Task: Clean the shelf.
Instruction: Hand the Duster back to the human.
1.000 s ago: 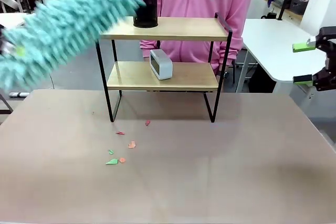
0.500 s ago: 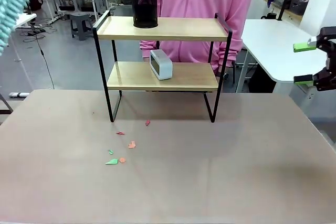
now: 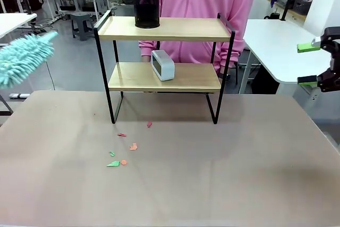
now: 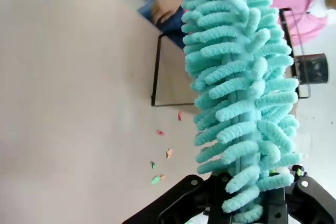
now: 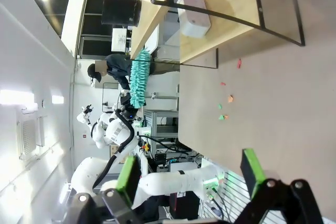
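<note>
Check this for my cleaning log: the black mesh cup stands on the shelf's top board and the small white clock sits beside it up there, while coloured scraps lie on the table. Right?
One thing is off. In the front view the white clock sits on the lower board of the shelf, not on top beside the black mesh cup. The cup does stand on the top board, and the coloured scraps do lie on the table.

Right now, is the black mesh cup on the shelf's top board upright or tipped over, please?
Upright: the black mesh cup stands on its base on the shelf's top board, open mouth up.
</note>
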Available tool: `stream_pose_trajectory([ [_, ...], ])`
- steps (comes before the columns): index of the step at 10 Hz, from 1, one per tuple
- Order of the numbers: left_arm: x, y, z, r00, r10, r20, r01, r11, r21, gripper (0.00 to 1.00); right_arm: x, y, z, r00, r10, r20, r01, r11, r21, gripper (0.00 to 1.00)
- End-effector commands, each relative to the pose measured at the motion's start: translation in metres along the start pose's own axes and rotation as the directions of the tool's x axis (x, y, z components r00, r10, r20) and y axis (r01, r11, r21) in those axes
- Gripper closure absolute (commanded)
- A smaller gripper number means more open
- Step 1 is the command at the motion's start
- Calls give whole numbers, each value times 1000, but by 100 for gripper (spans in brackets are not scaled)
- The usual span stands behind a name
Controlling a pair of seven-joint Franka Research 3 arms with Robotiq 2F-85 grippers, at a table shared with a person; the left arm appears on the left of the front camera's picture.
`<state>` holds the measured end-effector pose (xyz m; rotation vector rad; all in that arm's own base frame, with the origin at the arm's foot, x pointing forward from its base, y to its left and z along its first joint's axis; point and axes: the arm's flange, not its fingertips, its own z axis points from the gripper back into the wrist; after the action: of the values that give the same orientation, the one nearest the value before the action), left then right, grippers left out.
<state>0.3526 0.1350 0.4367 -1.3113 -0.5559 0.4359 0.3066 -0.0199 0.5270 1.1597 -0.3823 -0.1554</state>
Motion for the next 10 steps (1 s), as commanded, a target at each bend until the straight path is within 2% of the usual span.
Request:
stream_pose_trajectory([
  [1,2,-10,-19,995,55,-79,-52,998,38,100,2,1,3,1000,19,-4,-19,1000,-3,0],
  [2,0,0,0,1000,0,0,0,1000,0,100,2,1,3,1000,19,-4,-19,1000,-3,0],
  [10,0,0,0,1000,0,0,0,1000,0,100,2,1,3,1000,19,-4,-19,1000,-3,0],
])
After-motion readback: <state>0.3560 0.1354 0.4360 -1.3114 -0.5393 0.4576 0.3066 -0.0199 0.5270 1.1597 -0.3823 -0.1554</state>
